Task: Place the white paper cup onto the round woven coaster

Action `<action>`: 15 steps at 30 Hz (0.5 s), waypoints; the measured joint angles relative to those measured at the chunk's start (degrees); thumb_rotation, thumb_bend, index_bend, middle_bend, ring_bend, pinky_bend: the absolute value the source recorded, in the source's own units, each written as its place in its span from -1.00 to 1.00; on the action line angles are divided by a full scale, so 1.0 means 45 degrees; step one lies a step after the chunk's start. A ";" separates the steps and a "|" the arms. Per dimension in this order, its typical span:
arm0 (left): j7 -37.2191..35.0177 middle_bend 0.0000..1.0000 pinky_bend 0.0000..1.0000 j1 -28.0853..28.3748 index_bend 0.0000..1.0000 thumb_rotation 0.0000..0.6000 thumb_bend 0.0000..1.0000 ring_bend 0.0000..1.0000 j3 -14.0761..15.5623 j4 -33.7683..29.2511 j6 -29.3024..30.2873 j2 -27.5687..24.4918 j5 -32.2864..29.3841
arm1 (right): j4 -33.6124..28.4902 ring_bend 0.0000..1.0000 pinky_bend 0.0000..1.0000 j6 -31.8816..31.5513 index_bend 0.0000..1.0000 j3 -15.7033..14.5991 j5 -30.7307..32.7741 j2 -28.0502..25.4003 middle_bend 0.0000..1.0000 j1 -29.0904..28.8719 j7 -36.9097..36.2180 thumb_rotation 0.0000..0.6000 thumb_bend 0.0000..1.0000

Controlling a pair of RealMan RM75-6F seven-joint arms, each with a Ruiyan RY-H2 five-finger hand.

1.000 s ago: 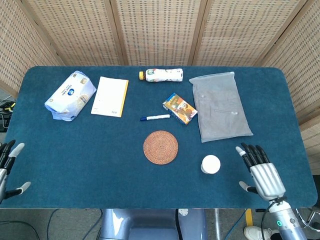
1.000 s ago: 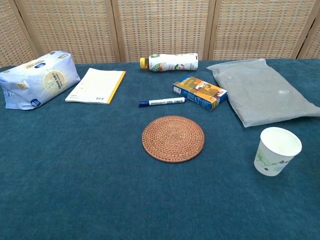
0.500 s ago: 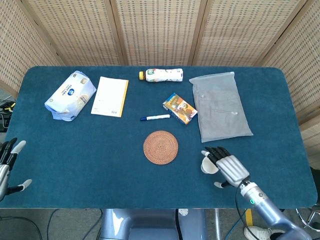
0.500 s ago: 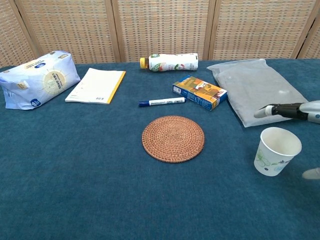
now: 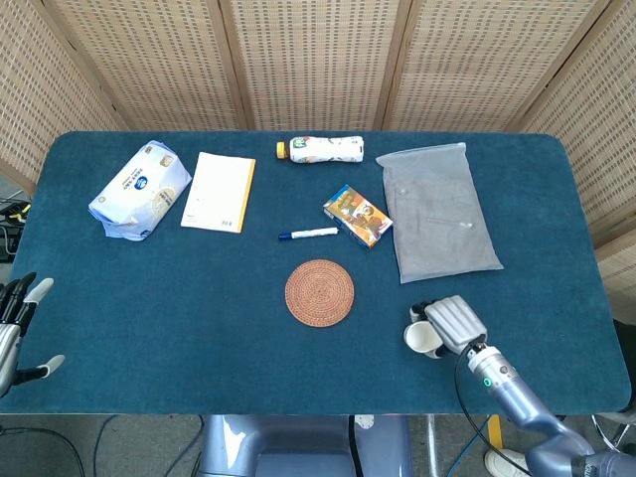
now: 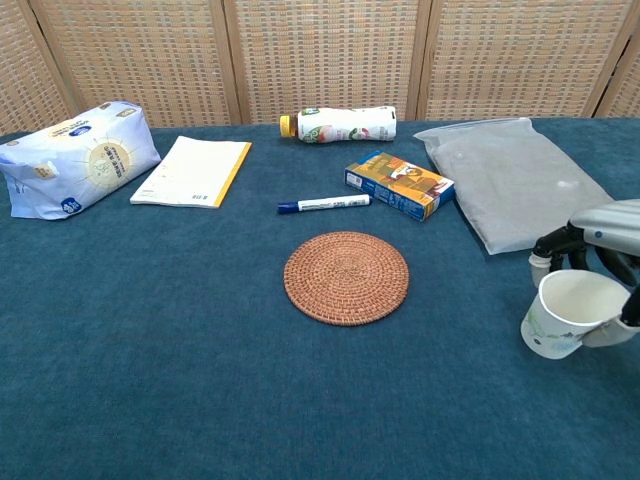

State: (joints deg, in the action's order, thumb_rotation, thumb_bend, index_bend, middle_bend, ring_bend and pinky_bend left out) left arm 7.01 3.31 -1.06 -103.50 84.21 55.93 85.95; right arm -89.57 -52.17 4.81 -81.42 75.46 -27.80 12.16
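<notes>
The white paper cup (image 5: pixel 422 339) (image 6: pixel 563 316) stands near the table's front right, tilted with its mouth leaning away from the coaster. My right hand (image 5: pixel 449 323) (image 6: pixel 600 236) grips it from above and the right, fingers curled over the far rim and the thumb against its right side. The round woven coaster (image 5: pixel 319 292) (image 6: pixel 346 277) lies flat in the middle of the blue table, bare, a little left of the cup. My left hand (image 5: pixel 14 324) hangs at the table's front left edge, fingers apart and holding nothing; the chest view does not show it.
Behind the coaster lie a blue marker (image 5: pixel 308 235), a small colourful box (image 5: pixel 357 215) and a bottle on its side (image 5: pixel 320 150). A grey plastic bag (image 5: pixel 437 210) lies behind the cup. A notebook (image 5: pixel 219 191) and a tissue pack (image 5: pixel 140 191) lie at back left.
My right hand moved in from the right, came over the cup and closed on it. The cup now leans and has shifted slightly. The left hand barely moved.
</notes>
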 measured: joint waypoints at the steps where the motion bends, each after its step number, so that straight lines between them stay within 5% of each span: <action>1: 0.0010 -1.00 -1.00 0.0003 -1.00 1.00 -1.00 -1.00 0.0001 -0.0003 -0.0004 0.0002 -0.0007 | 0.0006 0.02 0.31 -0.0052 -0.10 0.0006 -0.0039 0.0006 0.00 -0.0012 -0.0001 1.00 -0.75; 7: 0.0071 -1.00 -1.00 0.0041 -1.00 1.00 -1.00 -1.00 0.0022 -0.0028 -0.0078 0.0013 -0.0026 | -0.0165 0.02 0.31 -0.0038 -0.11 0.0292 -0.0114 -0.0068 0.00 -0.0375 -0.0454 1.00 -0.75; 15: 0.0089 -1.00 -1.00 0.0178 -1.00 1.00 -1.00 -1.00 -0.0039 -0.0031 -0.0350 0.0014 -0.0286 | -0.0496 0.01 0.31 0.1238 -0.11 0.1712 0.1083 -0.0061 0.00 -0.1960 -0.0586 1.00 -0.75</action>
State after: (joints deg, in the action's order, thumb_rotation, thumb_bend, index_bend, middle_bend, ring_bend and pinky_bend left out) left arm 7.42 4.11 -1.24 -103.64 82.64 56.00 84.66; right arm -91.80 -46.60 12.52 -76.55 75.18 -36.62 9.53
